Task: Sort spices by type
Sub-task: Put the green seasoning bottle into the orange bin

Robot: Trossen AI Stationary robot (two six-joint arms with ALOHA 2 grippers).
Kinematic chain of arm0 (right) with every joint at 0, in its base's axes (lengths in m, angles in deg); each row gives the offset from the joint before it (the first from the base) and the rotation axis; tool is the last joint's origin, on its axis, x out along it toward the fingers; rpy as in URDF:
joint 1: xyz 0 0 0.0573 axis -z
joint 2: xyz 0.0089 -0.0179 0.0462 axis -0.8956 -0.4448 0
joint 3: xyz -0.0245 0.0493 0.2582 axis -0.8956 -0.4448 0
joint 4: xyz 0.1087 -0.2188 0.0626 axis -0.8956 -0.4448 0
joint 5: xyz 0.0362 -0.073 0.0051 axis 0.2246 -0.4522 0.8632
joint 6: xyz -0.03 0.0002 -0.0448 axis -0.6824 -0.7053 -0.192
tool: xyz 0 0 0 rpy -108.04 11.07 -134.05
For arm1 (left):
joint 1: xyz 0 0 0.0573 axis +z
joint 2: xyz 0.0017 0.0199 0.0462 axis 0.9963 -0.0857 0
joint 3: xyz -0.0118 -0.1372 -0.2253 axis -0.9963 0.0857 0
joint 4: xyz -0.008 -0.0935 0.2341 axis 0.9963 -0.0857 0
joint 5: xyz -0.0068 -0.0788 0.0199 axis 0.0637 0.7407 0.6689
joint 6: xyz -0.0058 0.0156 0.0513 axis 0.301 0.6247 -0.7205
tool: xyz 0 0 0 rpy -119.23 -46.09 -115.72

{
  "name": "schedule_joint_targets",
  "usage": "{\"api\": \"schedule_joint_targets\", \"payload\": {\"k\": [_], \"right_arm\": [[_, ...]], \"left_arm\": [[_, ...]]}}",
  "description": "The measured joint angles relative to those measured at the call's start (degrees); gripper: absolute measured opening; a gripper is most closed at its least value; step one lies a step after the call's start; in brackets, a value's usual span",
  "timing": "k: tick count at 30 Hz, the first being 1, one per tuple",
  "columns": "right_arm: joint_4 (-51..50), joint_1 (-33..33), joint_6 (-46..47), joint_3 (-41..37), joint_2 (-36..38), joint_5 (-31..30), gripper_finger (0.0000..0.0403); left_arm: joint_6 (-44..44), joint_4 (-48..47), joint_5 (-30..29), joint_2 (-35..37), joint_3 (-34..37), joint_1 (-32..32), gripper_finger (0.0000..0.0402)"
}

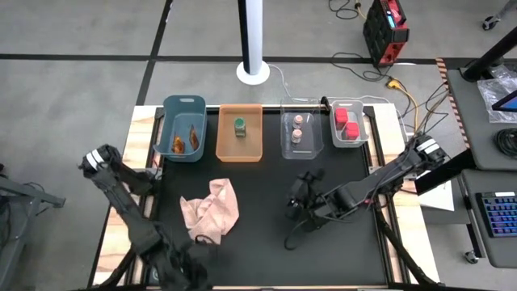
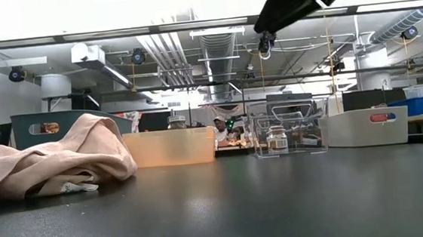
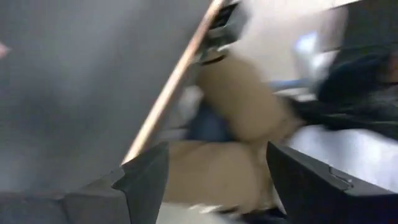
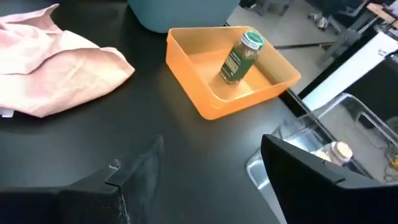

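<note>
Spices: all that show lie in four bins along the top of the mat in the high view, one kind per bin.
Packets (image 1: pixel 184 144): two orange-brown ones in the blue bin (image 1: pixel 182 104), upper left of centre.
Green-capped jar (image 1: pixel 240 127): one in the orange bin (image 1: pixel 239 153), just right of the blue one; in the right wrist view it stands upright on the bin's floor.
Tan-lidded jars (image 1: pixel 297 129): two in the clear bin (image 1: pixel 309 150), right of centre at the top.
Red boxes (image 1: pixel 347 123): two in the white bin (image 1: pixel 360 140), the rightmost.
Cloth (image 1: pixel 212 209): pink, crumpled on the mat lower left of centre; nothing shows on it, and whether it hides a spice cannot be told.
Open mat (image 1: pixel 266 234): no loose spice visible in the high view.
Left gripper (image 3: pixel 214 180): at the bottom edge of the high view, left of centre; fingers wide apart and empty, its own view blurred.
Right gripper (image 1: pixel 303 200): over the mat right of centre, below the clear bin; fingers spread wide, nothing between them.
Progress: sorting looks done or nearly so, each kind being in its own bin.
Left to do: probably only checking under the cloth, and then parking the arms.
</note>
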Motion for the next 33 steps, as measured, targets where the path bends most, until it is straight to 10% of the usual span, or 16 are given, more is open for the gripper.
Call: {"api": "schedule_joint_targets", "payload": {"k": [9,18,33], "right_arm": [[0.09,0.12,-2.02,2.24,-3.65,-0.02,0.0257],[3.03,0.13,-2.82,2.22,-5.73,0.12,0.0249],[3.01,-0.15,-1.23,2.18,-5.64,2.12,0.0266]], "left_arm": [[5.08,-65.62,3.59,-20.44,-40.22,-6.01,0.0229],[3.59,-64.74,-2.73,-27.45,-53.22,-15.41,0.0193],[5.14,-64.93,-3.4,-28.71,-43.63,-19.35,0.0157]]}}
